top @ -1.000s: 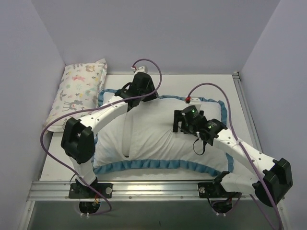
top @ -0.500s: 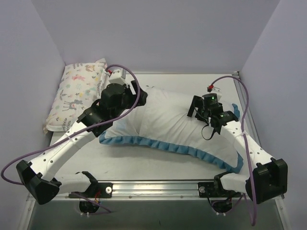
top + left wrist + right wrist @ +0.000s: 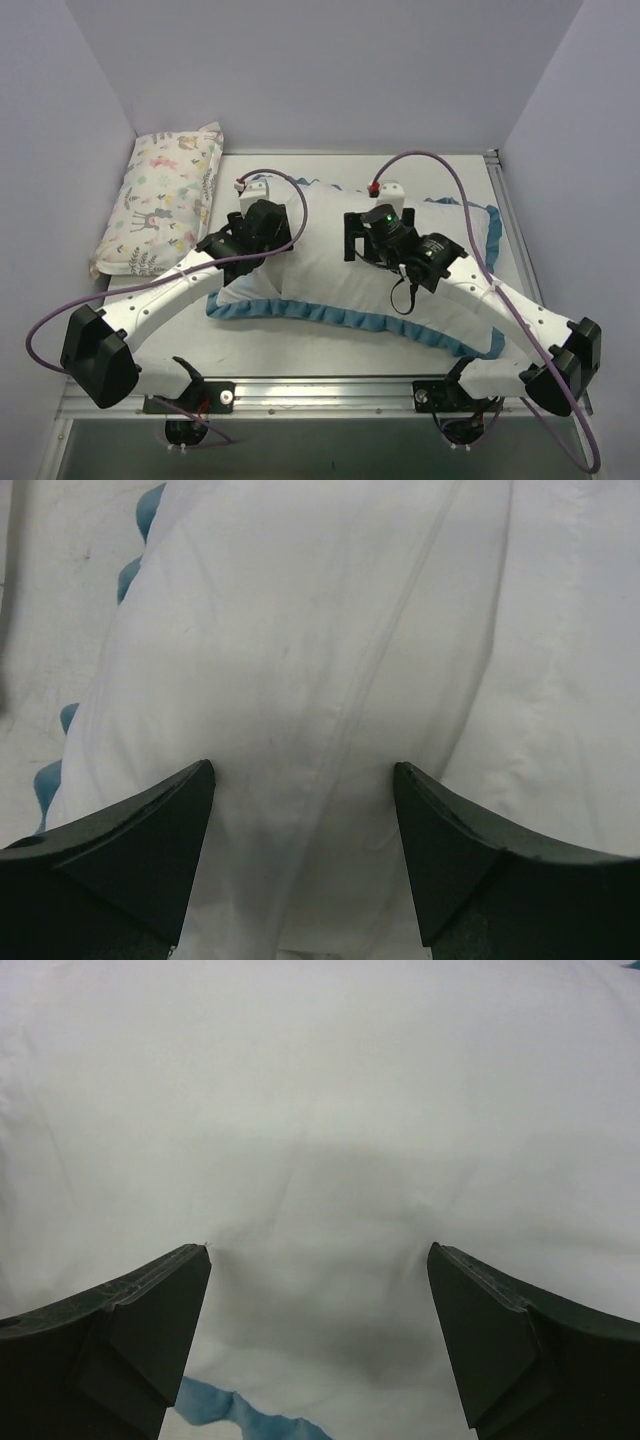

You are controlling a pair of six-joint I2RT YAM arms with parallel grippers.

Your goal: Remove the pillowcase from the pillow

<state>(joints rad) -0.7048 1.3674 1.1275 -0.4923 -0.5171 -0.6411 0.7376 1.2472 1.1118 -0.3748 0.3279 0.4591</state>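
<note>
The pillowcase lies across the middle of the table. It shows as a broad white mound with blue ruffled trim along its near edge and more trim showing at the far right corner. No houndstooth side shows from above, only white fabric. You cannot tell from these views whether that white is the cover's inside or the pillow itself.

Left fingers: spread wide, nothing clamped. They are down over the left part of the mound. The left wrist view shows smooth white cloth between them, with a faint seam running away from the camera. Bits of blue trim show along the left edge of that view, with table beyond.

Right fingers: also well apart, holding nothing. They are set over the middle of the mound, to the right of the left ones. A soft shadowed dip in the white cloth sits between the tips, and a scrap of blue trim shows at the bottom of the right wrist view. You cannot tell whether either pair touches the fabric.

A small animal-print pillow rests at the far left of the table against the wall, just clear of the pillowcase. A purple cable loops above the right arm.
</note>
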